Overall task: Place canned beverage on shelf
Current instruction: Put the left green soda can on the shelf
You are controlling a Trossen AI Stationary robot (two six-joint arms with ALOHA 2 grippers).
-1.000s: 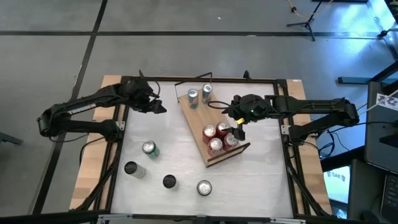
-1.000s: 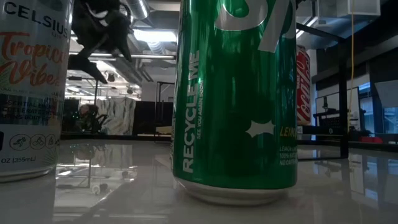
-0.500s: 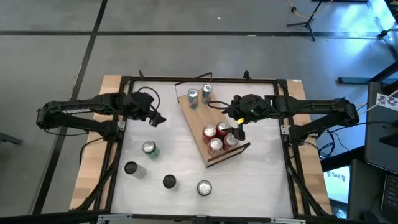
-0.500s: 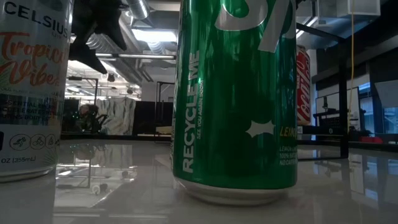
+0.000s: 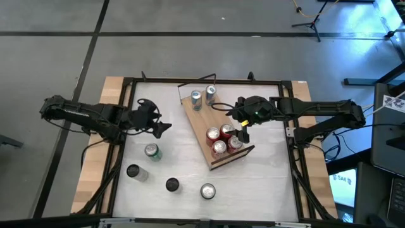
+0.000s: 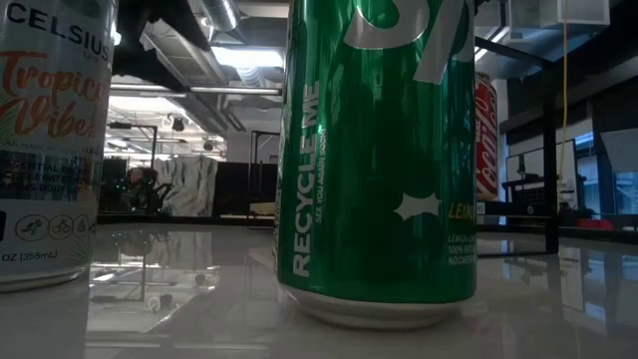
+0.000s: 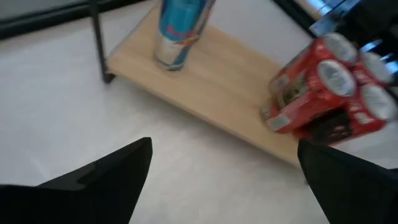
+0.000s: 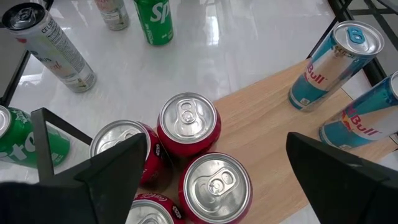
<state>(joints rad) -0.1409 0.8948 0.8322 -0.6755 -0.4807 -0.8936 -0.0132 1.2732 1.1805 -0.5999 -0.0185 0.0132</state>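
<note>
Left to right, from your overhead camera: the left gripper (image 5: 161,127) is hovering over bare white tabletop (image 5: 183,158), fingers spread wide, holding nothing. Just beside it toward the front a green soda can (image 5: 152,151) is standing upright, with a tall white slim can with a black top (image 5: 133,171), a dark-topped can (image 5: 172,184) and a silver-topped can (image 5: 207,190) spreading out along the front.

At table level you're getting the green soda can (image 6: 379,160) up close, the white slim can (image 6: 50,140) beside it and a red cola can behind; neither arm is showing there.

The shelf, a long light-wood board (image 5: 204,123), is lying diagonally mid-table, wire-frame end at the back, dark-rimmed end toward the front. Two blue-and-silver slim cans (image 5: 202,96) are standing at the wire end. A cluster of red cola cans (image 5: 223,139) is sitting at the rimmed end.

The right gripper (image 5: 242,132) is hanging directly above that red cluster, jaws spread wide, gripping nothing. Its wrist camera is looking down on the silver tops of the red cans (image 8: 189,121) between the open fingers (image 8: 118,168).
</note>
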